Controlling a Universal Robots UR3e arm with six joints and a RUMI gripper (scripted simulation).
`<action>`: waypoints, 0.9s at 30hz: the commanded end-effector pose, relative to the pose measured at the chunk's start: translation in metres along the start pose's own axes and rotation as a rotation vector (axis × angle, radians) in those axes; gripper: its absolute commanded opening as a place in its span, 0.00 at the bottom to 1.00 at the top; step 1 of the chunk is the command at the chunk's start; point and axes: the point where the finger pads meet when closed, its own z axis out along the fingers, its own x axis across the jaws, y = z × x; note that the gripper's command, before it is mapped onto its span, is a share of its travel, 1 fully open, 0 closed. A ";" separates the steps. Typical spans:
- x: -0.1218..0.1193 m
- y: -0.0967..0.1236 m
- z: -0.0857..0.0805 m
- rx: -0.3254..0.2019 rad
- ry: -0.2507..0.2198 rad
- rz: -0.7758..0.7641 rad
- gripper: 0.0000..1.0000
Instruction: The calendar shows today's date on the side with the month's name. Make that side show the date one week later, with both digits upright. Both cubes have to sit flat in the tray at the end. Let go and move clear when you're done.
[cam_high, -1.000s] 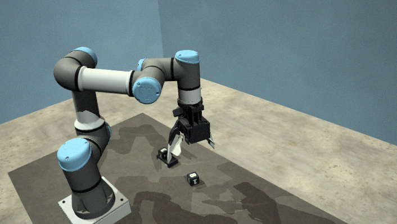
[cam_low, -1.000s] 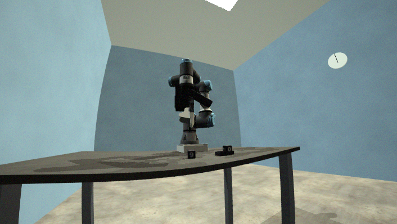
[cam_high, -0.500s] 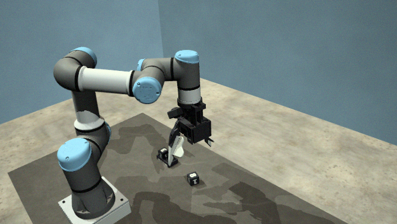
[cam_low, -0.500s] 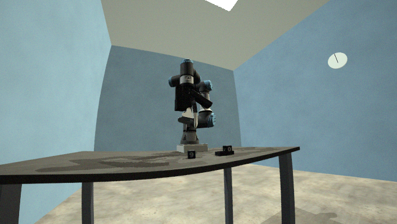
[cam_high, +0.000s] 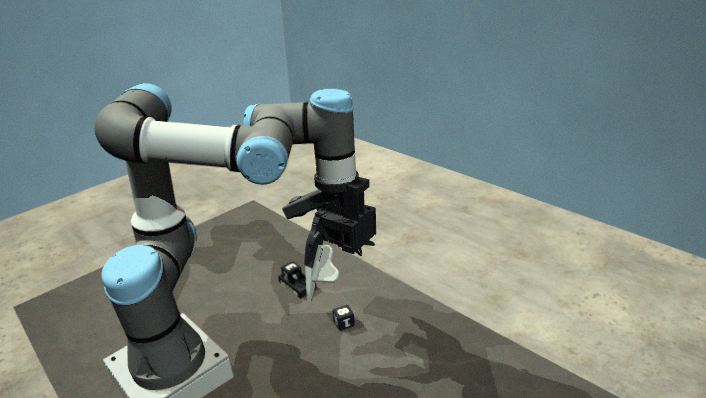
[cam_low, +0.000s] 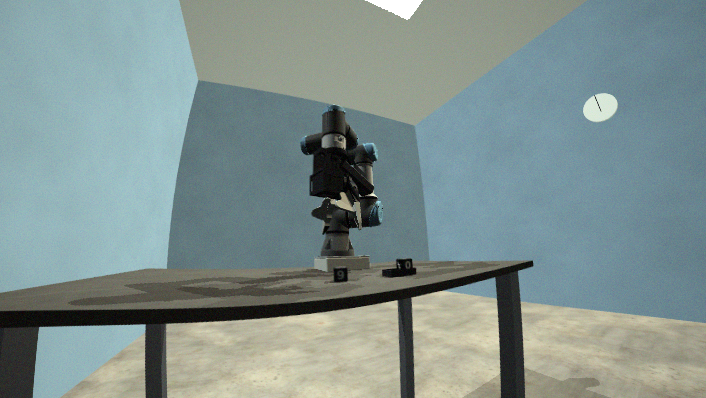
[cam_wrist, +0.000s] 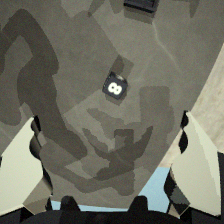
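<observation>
- A black cube with white numbers (cam_high: 343, 317) (cam_low: 340, 274) (cam_wrist: 115, 86) sits on the flat brown-grey table (cam_high: 65, 320) (cam_low: 250, 306) (cam_wrist: 165, 65), with room all around; the wrist view's table edge is well off at three o'clock.
- Two cubes, one tray: the small black tray (cam_high: 302, 291) (cam_low: 392, 273) (cam_wrist: 141, 5) is at ten o'clock from it in the top view, holding the other black cube (cam_high: 290, 270) (cam_low: 404, 265).
- The black gripper with pale fingers (cam_high: 324, 286) (cam_low: 342, 230) is wide open, holding nothing.
- The wrist view cuts off the tray; its cube's front maybe says 0.

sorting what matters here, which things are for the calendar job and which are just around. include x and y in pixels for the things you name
For the job:
- loose cube (cam_high: 343, 318) (cam_low: 340, 275) (cam_wrist: 115, 87)
- cube in the tray (cam_high: 290, 270) (cam_low: 404, 264)
- tray (cam_high: 301, 290) (cam_low: 392, 273) (cam_wrist: 140, 6)
- gripper (cam_high: 325, 270) (cam_low: 342, 229) (cam_wrist: 109, 114)

Just around:
- wall clock (cam_low: 606, 111)
</observation>
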 end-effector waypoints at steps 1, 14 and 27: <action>-0.002 -0.001 0.000 0.001 0.007 -0.174 1.00; -0.005 -0.002 0.001 -0.001 0.008 -0.537 1.00; -0.008 -0.001 0.002 -0.002 0.008 -0.908 1.00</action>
